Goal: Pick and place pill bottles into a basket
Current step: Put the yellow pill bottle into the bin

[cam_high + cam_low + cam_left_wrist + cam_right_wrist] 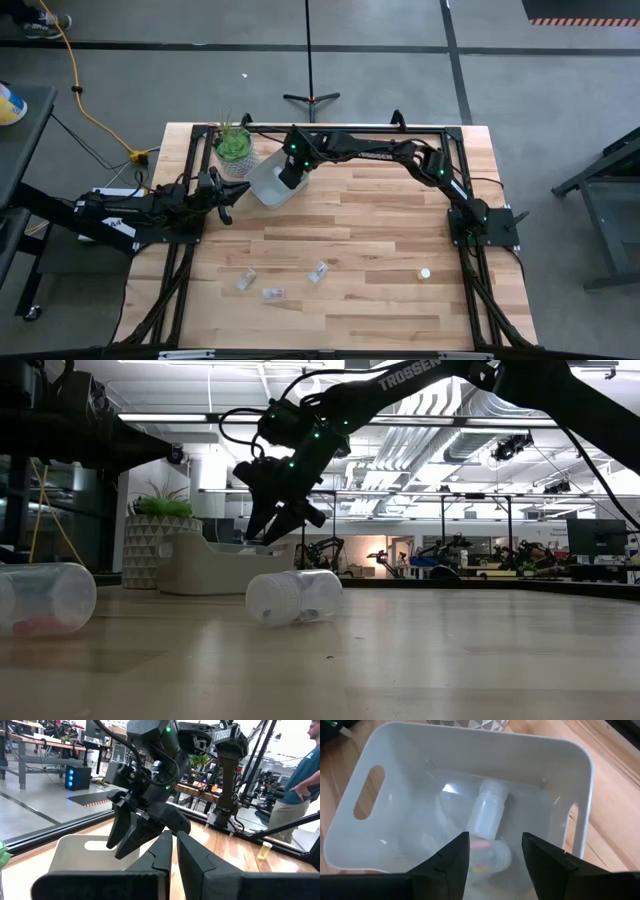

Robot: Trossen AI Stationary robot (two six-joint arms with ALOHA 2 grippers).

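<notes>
The pale basket (268, 183) stands at the table's far left, next to a potted plant. My right gripper (495, 855) is open and empty, pointing down just above the basket; it also shows in the low view (283, 520). Inside the basket lie a white bottle (487, 812) and a clear bottle (492, 859). On the near part of the table lie three clear bottles (245, 281) (272, 294) (318, 271) on their sides and a yellowish bottle (424, 272). My left gripper (226, 198) is shut and waits left of the basket.
A green plant in a pale patterned pot (234, 150) stands just left of and behind the basket. A black frame (340, 130) runs along the table's far edge. A person (300, 785) stands beyond the table's right side. Bare wood lies between the basket and the loose bottles.
</notes>
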